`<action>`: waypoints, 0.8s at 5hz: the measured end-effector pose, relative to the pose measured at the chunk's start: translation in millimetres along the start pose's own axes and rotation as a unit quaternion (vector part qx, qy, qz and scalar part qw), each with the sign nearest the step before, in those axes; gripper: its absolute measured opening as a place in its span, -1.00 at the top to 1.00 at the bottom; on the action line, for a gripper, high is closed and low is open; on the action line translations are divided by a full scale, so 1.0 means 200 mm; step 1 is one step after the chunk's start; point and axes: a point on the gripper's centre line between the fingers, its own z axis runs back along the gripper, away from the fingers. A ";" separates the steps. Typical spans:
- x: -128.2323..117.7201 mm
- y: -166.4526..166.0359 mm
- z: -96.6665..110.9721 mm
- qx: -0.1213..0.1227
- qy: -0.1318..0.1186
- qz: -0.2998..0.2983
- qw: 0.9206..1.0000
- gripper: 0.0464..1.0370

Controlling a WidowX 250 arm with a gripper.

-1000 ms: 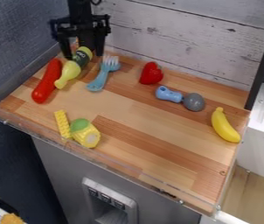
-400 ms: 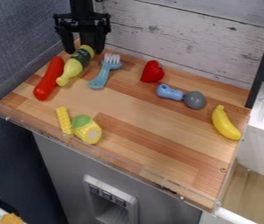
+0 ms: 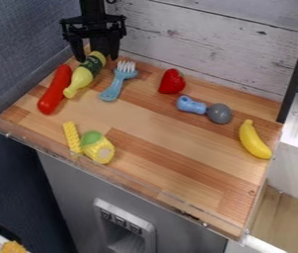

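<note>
At the back left of the wooden board, the gripper [image 3: 97, 58] hangs down with its two fingers apart, one on each side of the upper end of a yellow-green bottle with a dark label [image 3: 86, 74]. Whether the fingers touch the bottle I cannot tell. A red sausage-like toy [image 3: 55, 90] lies to the bottle's left, and a blue fork [image 3: 115, 85] to its right.
Farther right are a red strawberry [image 3: 172, 81], a blue and grey toy [image 3: 204, 109] and a banana [image 3: 253, 140]. Near the front left lie a yellow strip [image 3: 72, 137] and a corn toy [image 3: 97, 147]. A low clear rim [image 3: 119, 181] edges the board [image 3: 171, 165]; a plank wall [image 3: 211, 44] stands behind.
Since the earliest frame the gripper has shifted slightly, its two fingers staying apart around the bottle's upper end. The whole view has shifted a little; the toys keep their places on the board.
</note>
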 end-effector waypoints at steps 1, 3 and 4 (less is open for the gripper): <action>-0.01 0.02 -0.05 0.001 0.003 0.049 0.999 -0.92; -0.01 0.02 -0.06 0.001 -0.003 0.046 0.999 -0.92; 0.00 0.02 -0.05 0.001 -0.005 0.012 1.000 -0.92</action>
